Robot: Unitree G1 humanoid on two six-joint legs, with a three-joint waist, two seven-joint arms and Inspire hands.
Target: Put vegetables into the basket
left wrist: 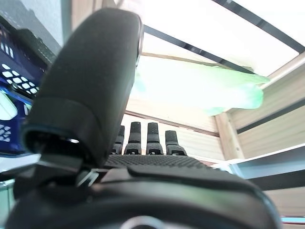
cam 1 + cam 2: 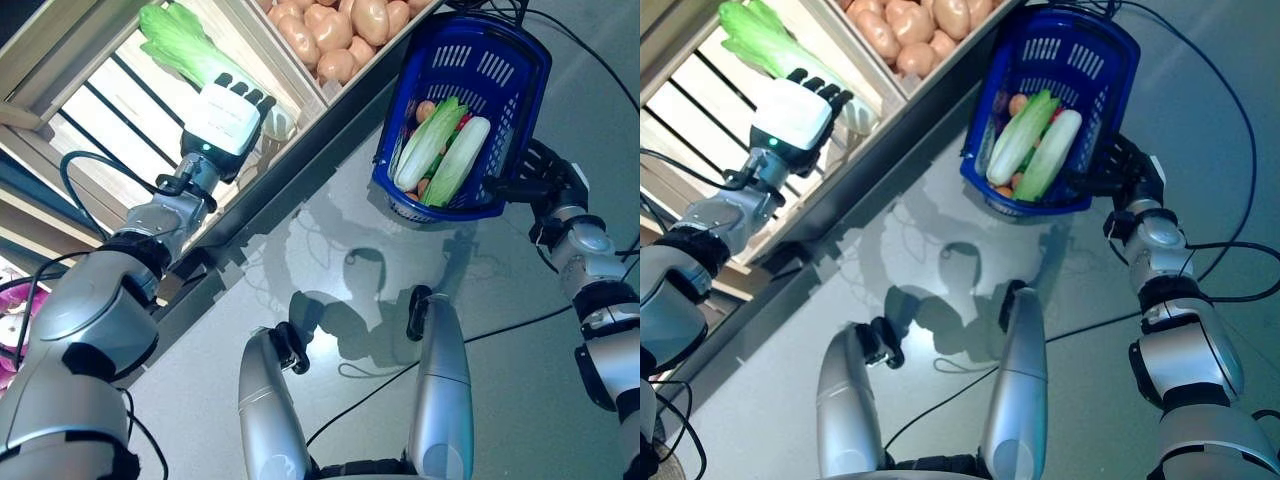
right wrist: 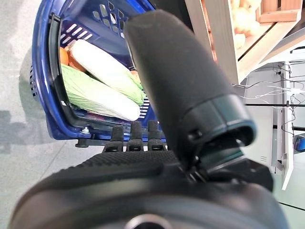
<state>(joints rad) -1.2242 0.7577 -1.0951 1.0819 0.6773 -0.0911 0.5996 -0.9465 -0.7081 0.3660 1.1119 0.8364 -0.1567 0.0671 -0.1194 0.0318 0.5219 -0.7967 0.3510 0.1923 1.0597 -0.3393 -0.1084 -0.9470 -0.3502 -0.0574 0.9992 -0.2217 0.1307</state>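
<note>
My left hand (image 2: 228,115) reaches into a wooden crate of the stand, fingers (image 1: 152,136) straight and thumb raised. It lies over the pale stem end of a long leafy green cabbage (image 2: 185,40), which also shows in the left wrist view (image 1: 200,86) just past the fingertips. The blue basket (image 2: 470,60) stands on the floor by the stand. It holds two long pale green cabbages (image 2: 430,140) (image 2: 462,158) over small orange vegetables (image 2: 427,110). My right hand (image 2: 545,175) is open beside the basket's near rim (image 3: 47,47), fingers (image 3: 131,138) straight.
The wooden stand (image 2: 330,100) runs slantwise across the far left, with a dark base rail (image 2: 300,170) along the grey floor. The basket sits against the stand's corner. Open floor lies between the stand and the basket's near side.
</note>
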